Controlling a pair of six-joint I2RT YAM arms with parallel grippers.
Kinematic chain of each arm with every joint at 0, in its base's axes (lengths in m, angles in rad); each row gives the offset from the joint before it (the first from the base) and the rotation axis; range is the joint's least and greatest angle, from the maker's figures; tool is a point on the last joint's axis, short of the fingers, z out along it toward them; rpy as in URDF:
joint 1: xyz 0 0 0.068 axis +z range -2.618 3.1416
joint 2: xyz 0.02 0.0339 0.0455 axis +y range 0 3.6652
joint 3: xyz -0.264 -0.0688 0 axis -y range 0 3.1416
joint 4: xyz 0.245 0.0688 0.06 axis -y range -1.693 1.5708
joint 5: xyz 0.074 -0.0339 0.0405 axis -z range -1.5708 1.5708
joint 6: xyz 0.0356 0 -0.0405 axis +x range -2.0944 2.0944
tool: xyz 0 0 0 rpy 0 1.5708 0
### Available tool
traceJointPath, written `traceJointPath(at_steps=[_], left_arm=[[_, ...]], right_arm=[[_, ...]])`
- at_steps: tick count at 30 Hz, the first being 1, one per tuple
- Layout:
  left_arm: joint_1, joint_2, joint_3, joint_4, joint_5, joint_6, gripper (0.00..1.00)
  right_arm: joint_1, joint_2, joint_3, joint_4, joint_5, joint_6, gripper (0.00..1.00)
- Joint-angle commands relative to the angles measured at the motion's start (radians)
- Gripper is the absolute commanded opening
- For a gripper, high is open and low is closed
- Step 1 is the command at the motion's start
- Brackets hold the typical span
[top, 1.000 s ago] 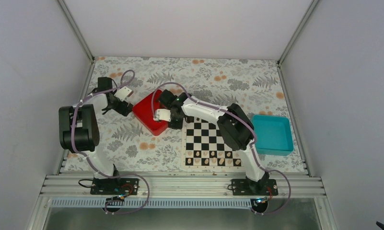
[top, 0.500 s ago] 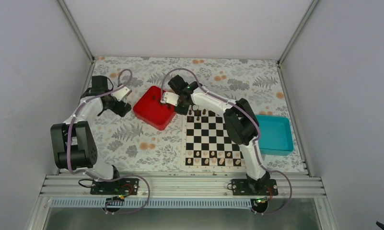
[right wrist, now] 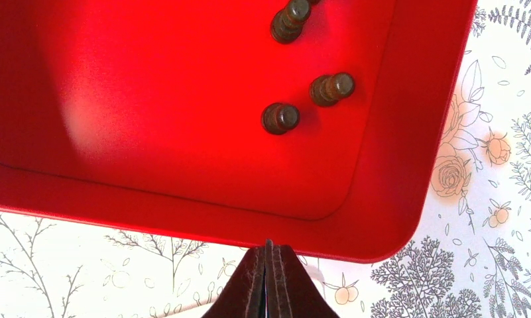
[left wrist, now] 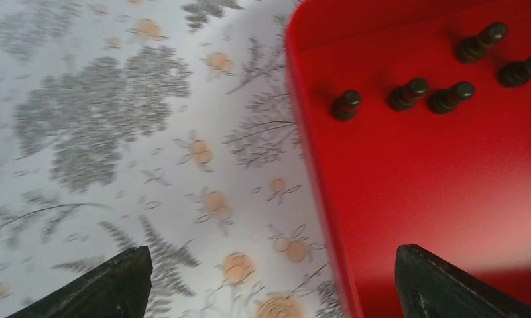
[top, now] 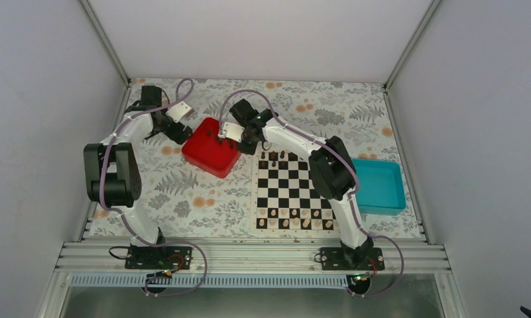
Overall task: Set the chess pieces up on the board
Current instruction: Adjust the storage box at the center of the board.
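Left of the board (top: 292, 192), chess pieces (left wrist: 408, 96) stand in a tray (top: 206, 159); a second tray (top: 380, 187) lies right

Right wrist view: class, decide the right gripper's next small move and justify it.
Probably open the jaws and advance over the red tray toward the nearest dark piece: the right gripper is shut, apparently empty, just outside the tray's rim.

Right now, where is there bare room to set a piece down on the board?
The board is bare across its middle rows, between the dark pieces at its far left and the pale pieces along its near edge. Its far right is hidden under the right arm.
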Motion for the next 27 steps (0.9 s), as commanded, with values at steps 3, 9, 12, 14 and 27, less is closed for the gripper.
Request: traceJointPath(at_steps=[3, 9, 12, 14, 27], left_arm=[[-0.037, 0.077, 0.028, 0.001, -0.016, -0.043, 0.91], [-0.037, 0.106, -0.017, 0.037, -0.093, -0.052, 0.91], [-0.037, 0.102, -0.049, 0.044, -0.116, -0.049, 0.9], [-0.037, 0.088, -0.075, 0.045, -0.121, -0.04, 0.89], [-0.055, -0.093, -0.296, 0.006, -0.119, 0.043, 0.85]], right_arm=[[-0.001, 0.032, 0.022, 0.003, -0.014, 0.008, 0.04], [-0.001, 0.056, 0.031, 0.006, -0.017, 0.012, 0.04], [-0.001, 0.069, 0.044, 0.003, -0.012, 0.015, 0.04], [-0.002, 0.071, 0.048, 0.005, -0.007, 0.016, 0.04], [-0.001, 0.044, 0.022, -0.01, -0.015, 0.014, 0.04]])
